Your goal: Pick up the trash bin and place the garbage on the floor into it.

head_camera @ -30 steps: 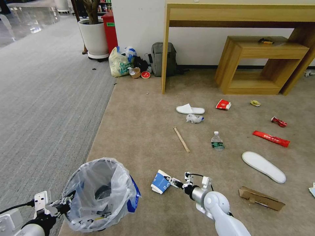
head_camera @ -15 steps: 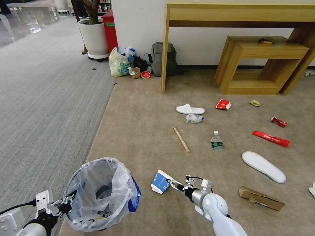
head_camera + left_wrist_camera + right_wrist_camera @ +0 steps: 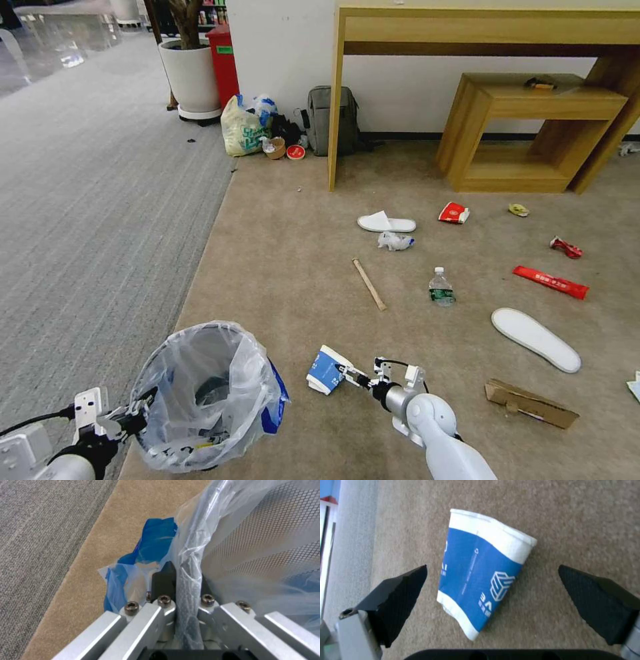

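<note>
We hold the trash bin (image 3: 203,393) at the near left, our left gripper (image 3: 182,597) clamped shut on its bagged rim. Our right gripper (image 3: 491,587) hangs over the flattened blue-and-white paper cup (image 3: 483,572) lying on the floor (image 3: 300,280) just right of the bin, fingers spread wide to either side of it and touching nothing. We judge the cup pickup is in hand; next we must lower and close across it. Since a second ago, the right arm has drawn slightly nearer; the cup has not moved.
</note>
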### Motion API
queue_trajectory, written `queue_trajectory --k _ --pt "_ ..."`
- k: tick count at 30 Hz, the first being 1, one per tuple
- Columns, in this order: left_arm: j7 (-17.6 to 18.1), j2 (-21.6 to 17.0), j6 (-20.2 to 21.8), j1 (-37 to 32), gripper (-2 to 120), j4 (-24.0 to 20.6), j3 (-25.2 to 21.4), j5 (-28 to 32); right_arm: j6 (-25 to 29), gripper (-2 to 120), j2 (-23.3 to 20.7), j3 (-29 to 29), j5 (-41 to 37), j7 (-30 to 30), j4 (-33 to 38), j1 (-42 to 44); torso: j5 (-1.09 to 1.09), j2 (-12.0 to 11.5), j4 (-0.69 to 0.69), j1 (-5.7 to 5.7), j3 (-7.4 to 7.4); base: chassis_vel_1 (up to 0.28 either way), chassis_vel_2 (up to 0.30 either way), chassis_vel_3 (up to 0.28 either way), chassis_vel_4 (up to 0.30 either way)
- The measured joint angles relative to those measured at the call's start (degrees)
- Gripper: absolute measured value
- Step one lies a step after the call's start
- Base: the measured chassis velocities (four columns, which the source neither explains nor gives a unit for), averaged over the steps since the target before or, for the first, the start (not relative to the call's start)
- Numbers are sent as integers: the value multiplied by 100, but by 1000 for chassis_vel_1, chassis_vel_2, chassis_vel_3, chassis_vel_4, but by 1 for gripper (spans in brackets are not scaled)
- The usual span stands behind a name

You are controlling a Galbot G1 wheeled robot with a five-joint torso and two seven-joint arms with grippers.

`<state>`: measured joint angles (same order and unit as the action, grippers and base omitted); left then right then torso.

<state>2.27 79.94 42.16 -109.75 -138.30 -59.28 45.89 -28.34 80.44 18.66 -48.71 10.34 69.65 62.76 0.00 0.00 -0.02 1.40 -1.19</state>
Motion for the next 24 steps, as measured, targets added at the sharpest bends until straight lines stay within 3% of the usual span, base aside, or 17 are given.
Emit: queue_trajectory --k 24 --pt "-15 -53 -3 30 0 -15 64 -34 248 100 325 -49 388 266 -800 -465 -1 0 -1 0 0 0 0 0 0"
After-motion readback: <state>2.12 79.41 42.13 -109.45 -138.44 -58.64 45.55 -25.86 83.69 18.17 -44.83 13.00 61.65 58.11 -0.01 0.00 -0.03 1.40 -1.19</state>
